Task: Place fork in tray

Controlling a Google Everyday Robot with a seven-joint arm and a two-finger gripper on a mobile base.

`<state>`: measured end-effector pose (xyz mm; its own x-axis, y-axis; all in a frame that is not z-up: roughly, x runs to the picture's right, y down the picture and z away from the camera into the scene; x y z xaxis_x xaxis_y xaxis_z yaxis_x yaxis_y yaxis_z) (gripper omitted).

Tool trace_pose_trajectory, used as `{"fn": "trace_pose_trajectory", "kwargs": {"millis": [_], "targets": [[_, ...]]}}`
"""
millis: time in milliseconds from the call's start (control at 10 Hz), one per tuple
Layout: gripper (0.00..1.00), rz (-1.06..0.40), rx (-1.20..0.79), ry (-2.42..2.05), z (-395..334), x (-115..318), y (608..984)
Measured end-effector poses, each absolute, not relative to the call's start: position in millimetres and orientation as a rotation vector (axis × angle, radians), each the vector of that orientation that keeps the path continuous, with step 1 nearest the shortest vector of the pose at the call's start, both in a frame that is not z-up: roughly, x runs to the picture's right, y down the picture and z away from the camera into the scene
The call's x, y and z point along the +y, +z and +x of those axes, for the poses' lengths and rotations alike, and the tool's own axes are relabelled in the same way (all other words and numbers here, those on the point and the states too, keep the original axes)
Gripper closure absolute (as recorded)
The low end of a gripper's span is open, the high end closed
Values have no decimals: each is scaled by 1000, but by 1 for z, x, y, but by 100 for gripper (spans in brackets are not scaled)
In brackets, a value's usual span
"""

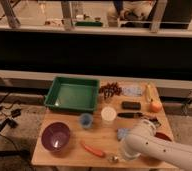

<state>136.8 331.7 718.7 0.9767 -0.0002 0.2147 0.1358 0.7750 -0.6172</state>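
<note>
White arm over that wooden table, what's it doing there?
A robot's white arm reaches in from the right. Its gripper is down at the front edge of the table, closed, just right of the orange carrot-shaped item. A small shiny piece at its tip looks like the fork, though whether it is truly gripped is hard to tell. The green tray at the back left has no fork in it yet.

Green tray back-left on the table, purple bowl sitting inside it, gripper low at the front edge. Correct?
No. The purple bowl is not inside the green tray; it stands on the table in front of it, near the front-left corner. The rest is right: the gripper is low at the front edge. The camera view shows this.
</note>
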Motion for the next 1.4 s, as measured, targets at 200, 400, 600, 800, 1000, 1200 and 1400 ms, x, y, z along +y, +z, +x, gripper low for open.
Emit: {"fn": "trace_pose_trajectory", "kwargs": {"millis": [200,400,600,800,1000,1200,1400], "targets": [[99,-663,-225,-88,131,324,709],[99,-645,-244,-106,123,310,693],[99,-630,-260,-124,117,299,678],[99,-590,-302,-164,99,272,652],[99,-568,-329,-201,82,258,644],[99,-545,-366,-254,52,245,641],[99,-526,-383,-293,31,230,638]]}}
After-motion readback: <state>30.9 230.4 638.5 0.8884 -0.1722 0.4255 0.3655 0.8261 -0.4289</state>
